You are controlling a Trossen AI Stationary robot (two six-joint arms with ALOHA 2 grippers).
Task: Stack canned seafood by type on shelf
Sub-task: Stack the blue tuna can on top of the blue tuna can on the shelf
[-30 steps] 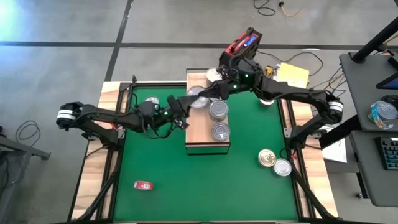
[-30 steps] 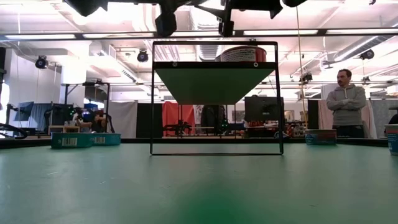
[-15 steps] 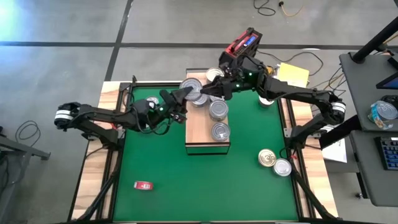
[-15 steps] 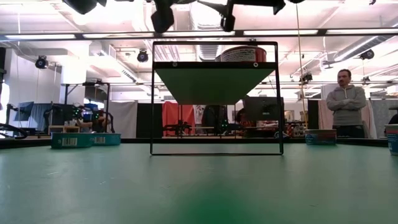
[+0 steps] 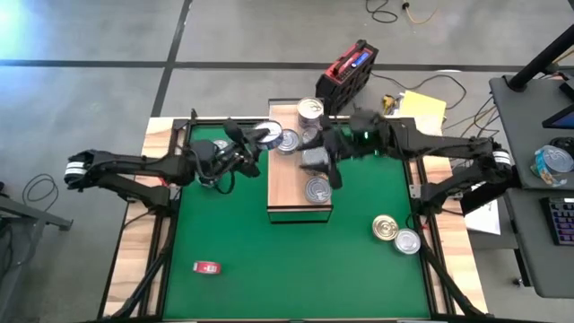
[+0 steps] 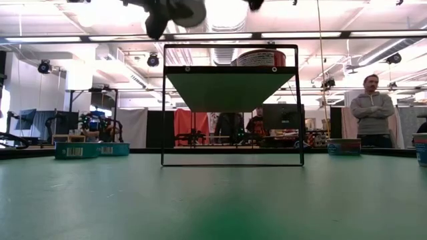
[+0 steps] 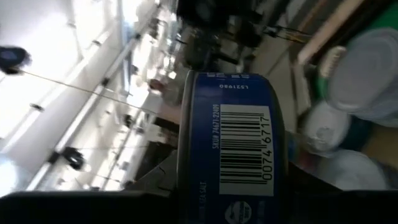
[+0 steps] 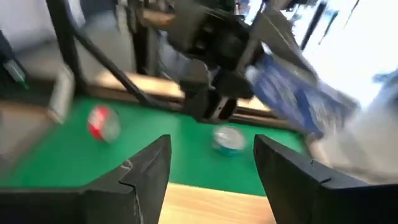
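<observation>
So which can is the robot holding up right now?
Find the wooden shelf in the middle of the green mat. Just off its far-left corner, the left hand holds a can. It is the only can in the air, with a blue label and barcode.

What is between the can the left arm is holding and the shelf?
Nothing visible blocks it. The left gripper holds a blue can just off the shelf's left edge. A silver can already sits on the nearest part of the board, and the right gripper hangs over the shelf's middle.

Left hand (image 5: 256, 142) clamped, raised at arm's reach; right hand (image 8: 211, 163) empty, fingers parted, arm extended.
</observation>
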